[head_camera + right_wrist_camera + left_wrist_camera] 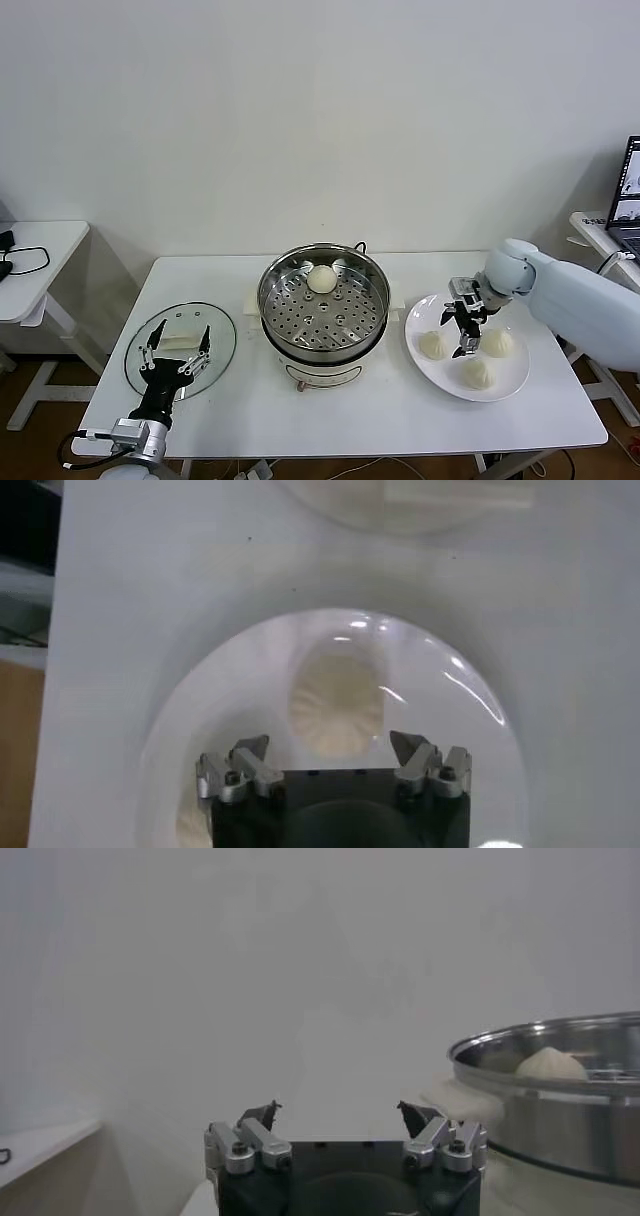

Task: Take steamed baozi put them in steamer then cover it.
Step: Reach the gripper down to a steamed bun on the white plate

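The steamer [323, 300], a shiny steel pot with a perforated tray, stands mid-table with one baozi [321, 279] at its far side. Three more baozi [433, 345] [497, 342] [477, 373] lie on a white plate [516, 378] to its right. My right gripper [465, 330] hangs open just above the plate, between the two farther buns. In the right wrist view its open gripper [335, 750] is over one baozi [337, 700] on the plate [230, 690]. My left gripper [178, 345] is open and empty over the glass lid [222, 358]. The left wrist view shows this gripper [340, 1113] and the steamer [560, 1098].
The white table [380, 420] has its front edge close to the plate and the lid. A small side table [40, 260] with a cable stands to the left. A laptop [630, 190] sits on another table at the far right.
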Tool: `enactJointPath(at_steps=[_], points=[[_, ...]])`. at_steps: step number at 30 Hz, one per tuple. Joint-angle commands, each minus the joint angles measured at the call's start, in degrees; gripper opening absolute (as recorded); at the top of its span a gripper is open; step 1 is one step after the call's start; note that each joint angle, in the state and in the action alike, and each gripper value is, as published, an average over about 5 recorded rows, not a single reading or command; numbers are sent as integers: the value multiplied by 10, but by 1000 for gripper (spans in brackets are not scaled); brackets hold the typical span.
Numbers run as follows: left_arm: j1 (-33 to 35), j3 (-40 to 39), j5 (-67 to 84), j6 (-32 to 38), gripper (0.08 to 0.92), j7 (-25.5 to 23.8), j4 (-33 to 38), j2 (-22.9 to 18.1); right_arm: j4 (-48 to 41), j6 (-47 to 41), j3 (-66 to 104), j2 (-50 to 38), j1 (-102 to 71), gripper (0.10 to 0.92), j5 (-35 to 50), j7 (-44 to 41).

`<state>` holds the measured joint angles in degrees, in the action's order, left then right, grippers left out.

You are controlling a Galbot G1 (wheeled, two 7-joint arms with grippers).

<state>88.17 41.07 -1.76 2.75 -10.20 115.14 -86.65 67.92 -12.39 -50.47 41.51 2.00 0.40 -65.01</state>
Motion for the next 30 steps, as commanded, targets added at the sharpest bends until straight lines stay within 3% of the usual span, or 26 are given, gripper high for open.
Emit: enactJointPath(at_steps=[1, 16, 23, 30], points=[[0, 0, 0, 1, 823, 0, -2, 0, -19, -6, 23, 17, -31, 823, -11, 9], [-2, -1, -2, 2, 823, -1, -5, -1, -28, -1, 34, 31, -35, 819, -24, 19], [-3, -2, -2, 2, 823, -1, -6, -1, -27, -1, 34, 29, -34, 720, -25, 16], [-4, -2, -2, 2, 823, 0, -6, -3, -20, -1, 37, 21, -30, 697, -20, 15]])
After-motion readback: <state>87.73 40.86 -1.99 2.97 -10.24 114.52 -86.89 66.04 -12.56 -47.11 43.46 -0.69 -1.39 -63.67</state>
